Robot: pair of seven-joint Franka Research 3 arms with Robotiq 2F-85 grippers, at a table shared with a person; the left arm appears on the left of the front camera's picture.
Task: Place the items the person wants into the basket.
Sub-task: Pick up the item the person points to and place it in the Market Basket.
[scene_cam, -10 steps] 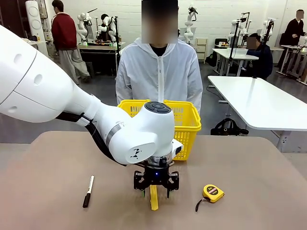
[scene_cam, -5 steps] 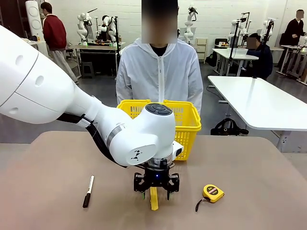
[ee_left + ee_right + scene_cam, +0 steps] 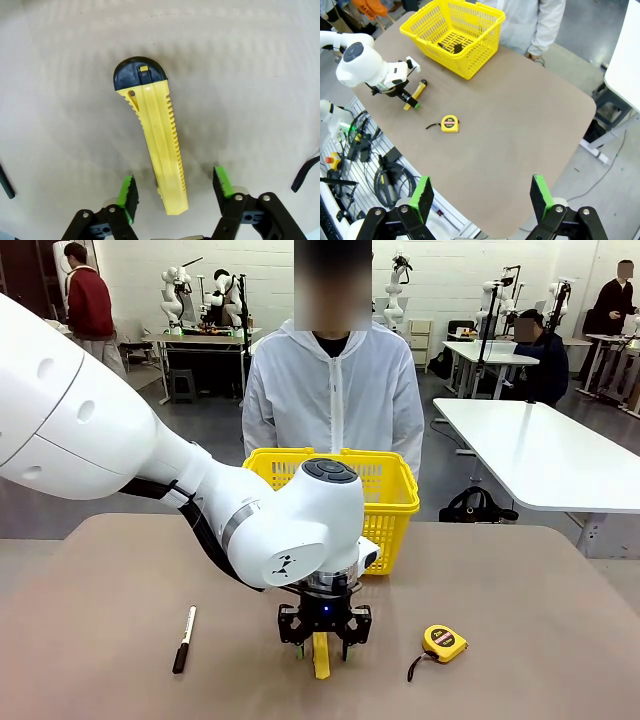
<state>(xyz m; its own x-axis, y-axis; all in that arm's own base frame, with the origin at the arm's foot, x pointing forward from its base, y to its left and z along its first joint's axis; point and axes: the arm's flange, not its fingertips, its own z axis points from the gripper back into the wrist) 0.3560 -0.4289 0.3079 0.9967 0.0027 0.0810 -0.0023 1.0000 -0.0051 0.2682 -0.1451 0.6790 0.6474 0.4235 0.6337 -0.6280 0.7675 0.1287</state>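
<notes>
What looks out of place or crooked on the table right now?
Nothing is spilled or damaged. The utility knife lies slightly slanted between the left gripper's pads rather than square to them. The marker, tape measure and basket sit normally.

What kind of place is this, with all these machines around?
Most likely a robotics lab or workshop. A big white robot arm works at a table, more robot arms stand on benches at the back, and other people work at tables nearby.
</notes>
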